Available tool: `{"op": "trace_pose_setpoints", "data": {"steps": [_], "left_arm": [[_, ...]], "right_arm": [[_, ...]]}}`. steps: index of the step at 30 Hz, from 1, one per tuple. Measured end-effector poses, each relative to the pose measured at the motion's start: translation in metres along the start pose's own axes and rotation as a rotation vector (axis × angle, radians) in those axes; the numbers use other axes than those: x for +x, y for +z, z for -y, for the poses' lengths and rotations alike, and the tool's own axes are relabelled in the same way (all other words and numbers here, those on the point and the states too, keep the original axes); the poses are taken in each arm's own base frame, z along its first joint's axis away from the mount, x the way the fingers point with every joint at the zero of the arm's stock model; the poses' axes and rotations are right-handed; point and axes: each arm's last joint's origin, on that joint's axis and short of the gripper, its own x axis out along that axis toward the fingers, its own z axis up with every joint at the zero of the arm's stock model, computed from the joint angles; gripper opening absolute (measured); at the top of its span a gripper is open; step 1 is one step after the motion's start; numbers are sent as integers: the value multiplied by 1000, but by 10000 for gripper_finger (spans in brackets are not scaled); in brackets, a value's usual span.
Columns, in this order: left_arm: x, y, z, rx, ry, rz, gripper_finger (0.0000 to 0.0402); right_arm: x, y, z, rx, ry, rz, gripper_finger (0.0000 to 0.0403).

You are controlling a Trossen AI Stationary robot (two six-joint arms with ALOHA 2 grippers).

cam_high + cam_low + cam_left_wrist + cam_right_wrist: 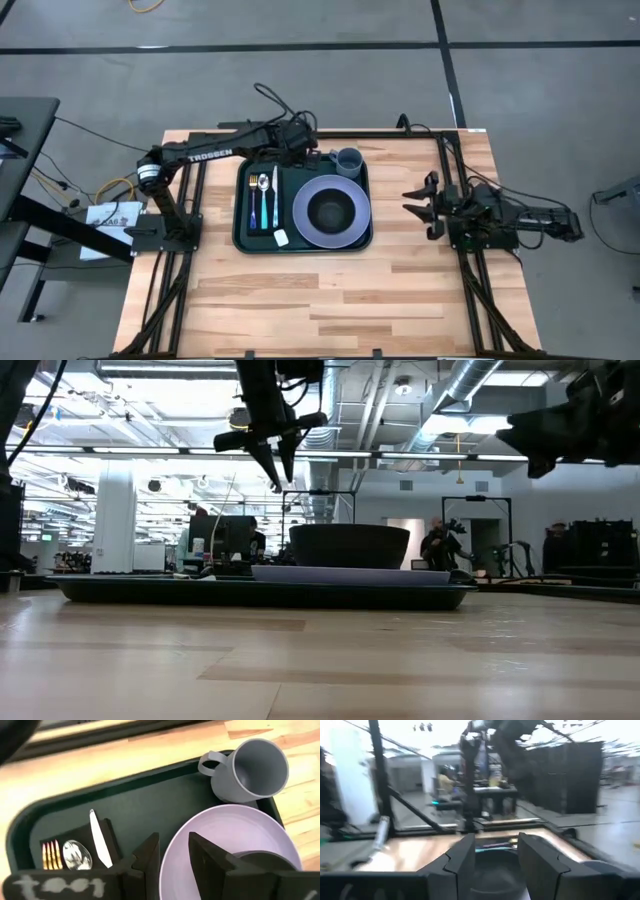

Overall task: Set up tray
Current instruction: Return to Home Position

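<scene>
The dark green tray (255,232) lies flat in the middle of the table. On it rest a lavender plate (303,224) with a dark bowl (330,211) on top, a grey cup (348,161) standing upright at the far right corner, and a black napkin (112,831) carrying a fork (50,856), spoon (77,855) and knife (100,840). My left gripper (173,855) hangs open and empty above the tray's far part, fingers pointing down (276,472). My right gripper (418,206) moves open and empty, raised to the right of the tray.
A small white object (281,237) lies on the tray near its near edge. Bare wooden table (330,300) stretches toward the near edge. Black frame rails (455,160) run along the table's sides. People and equipment stand in the room beyond the far edge.
</scene>
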Motion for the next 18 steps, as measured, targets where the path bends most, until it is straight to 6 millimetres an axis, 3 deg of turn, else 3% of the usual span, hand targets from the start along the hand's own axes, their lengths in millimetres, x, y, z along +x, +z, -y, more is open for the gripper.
{"op": "trace_pose_setpoints", "data": {"steps": [5,18], "left_arm": [[-3,-6,5,67,6,23,92],[-9,-17,13,204,-54,-14,92]], "right_arm": [[-1,-11,3,-47,-106,-116,138],[6,-25,2,14,-54,-267,138]]}}
